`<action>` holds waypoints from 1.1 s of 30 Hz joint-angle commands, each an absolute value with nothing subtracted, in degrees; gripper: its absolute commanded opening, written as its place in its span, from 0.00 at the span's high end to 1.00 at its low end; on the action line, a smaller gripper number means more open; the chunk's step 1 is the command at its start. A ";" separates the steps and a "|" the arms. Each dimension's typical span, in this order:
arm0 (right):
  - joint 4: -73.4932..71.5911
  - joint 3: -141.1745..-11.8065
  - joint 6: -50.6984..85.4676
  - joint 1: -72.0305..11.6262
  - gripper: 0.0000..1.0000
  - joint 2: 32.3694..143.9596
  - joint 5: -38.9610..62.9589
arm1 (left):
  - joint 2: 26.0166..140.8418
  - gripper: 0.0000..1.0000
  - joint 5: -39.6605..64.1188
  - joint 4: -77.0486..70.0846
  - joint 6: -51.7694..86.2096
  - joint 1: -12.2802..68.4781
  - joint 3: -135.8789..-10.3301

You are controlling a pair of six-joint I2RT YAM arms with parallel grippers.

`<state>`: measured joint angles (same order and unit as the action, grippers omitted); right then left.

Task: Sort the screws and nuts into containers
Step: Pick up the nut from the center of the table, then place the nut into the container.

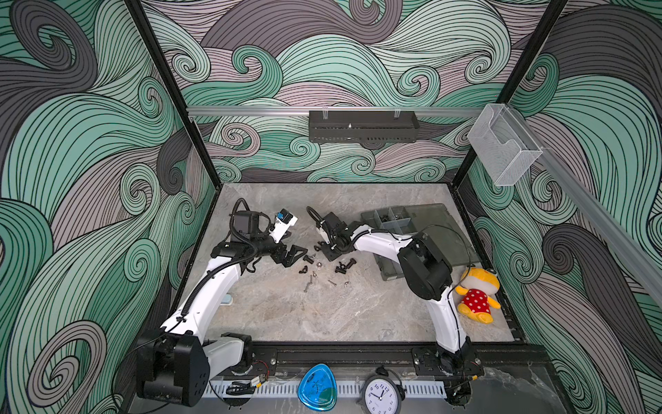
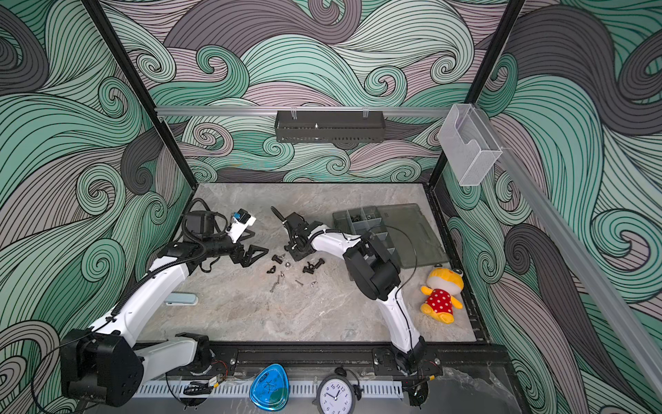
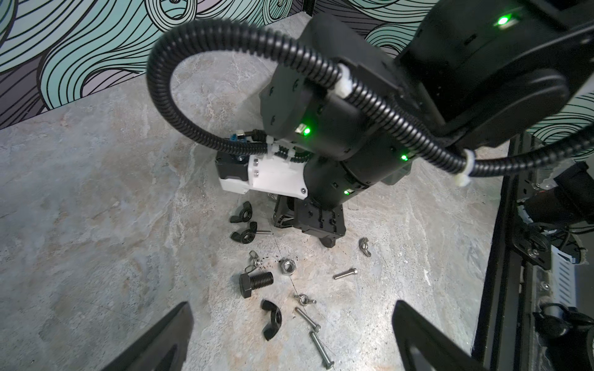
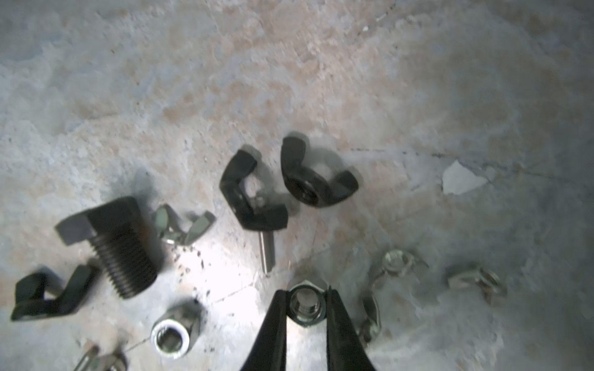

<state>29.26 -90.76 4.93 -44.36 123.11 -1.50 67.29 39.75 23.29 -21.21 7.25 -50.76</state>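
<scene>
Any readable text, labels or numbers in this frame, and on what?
"11", "12": hour numerals on the clock dial; its other numerals are too small to be sure of.
Dark marking on the blue disc: too blurred to read.
Nothing else legible in any view.

Swirling teal, grey and mauve wave wallpaper (image 1: 322,53) covers three walls around a grey marbled tabletop (image 1: 304,315). A silver rail (image 1: 250,110) on the back wall carries a black perforated tray (image 1: 363,126); a silver-white metal mesh holder (image 1: 501,150) hangs on a side wall
</scene>
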 commanded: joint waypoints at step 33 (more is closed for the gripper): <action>29.15 -95.64 6.03 -8.19 0.81 120.36 -3.69 | 65.09 0.01 56.15 14.54 -23.28 13.11 -48.30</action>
<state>29.32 -93.49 7.22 -8.40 119.04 -2.09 65.52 54.70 14.94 -21.87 12.93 -48.14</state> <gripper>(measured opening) 0.196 0.986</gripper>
